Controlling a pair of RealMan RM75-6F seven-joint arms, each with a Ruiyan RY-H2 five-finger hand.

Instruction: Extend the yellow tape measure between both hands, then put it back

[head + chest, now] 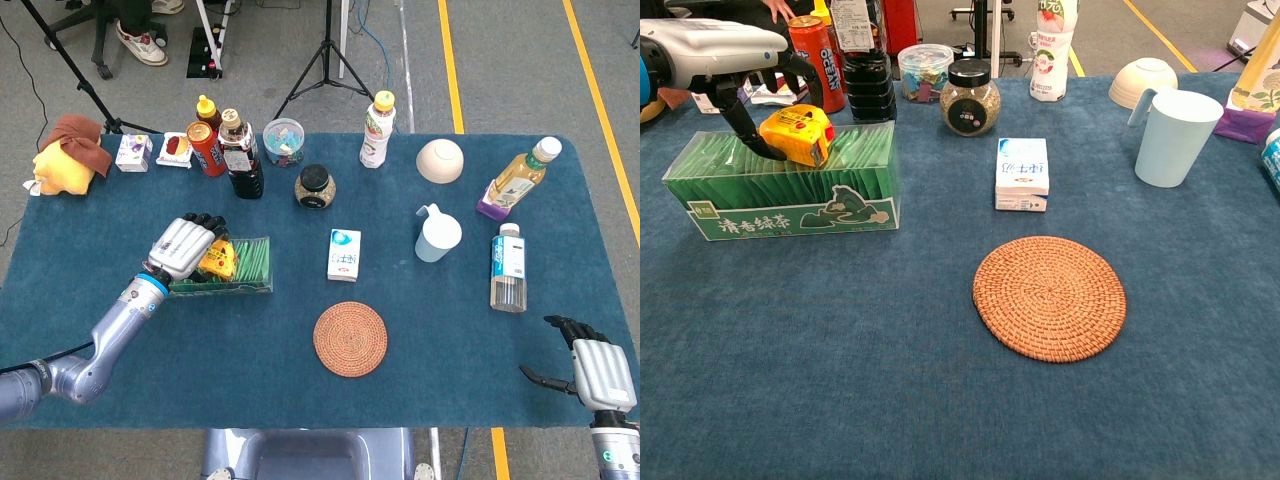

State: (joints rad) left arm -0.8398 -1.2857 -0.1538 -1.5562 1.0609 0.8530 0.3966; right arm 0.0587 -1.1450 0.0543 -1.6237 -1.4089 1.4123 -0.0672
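The yellow tape measure (216,260) (798,135) lies on top of the clear green tea box (252,264) (790,205) at the table's left. My left hand (182,244) (718,45) reaches over it from the left. Its thumb presses the tape measure's left side and its fingers curl down over the far side, gripping it. The tape measure still rests on the box. My right hand (592,368) hovers off the table's front right corner, fingers apart and holding nothing; the chest view does not show it.
A woven coaster (350,338) lies at centre front, with a small white carton (344,254) behind it. Bottles, a jar (315,186) and a red can (205,147) line the back. A blue cup (437,235), bowl (440,160) and water bottle (508,268) are on the right.
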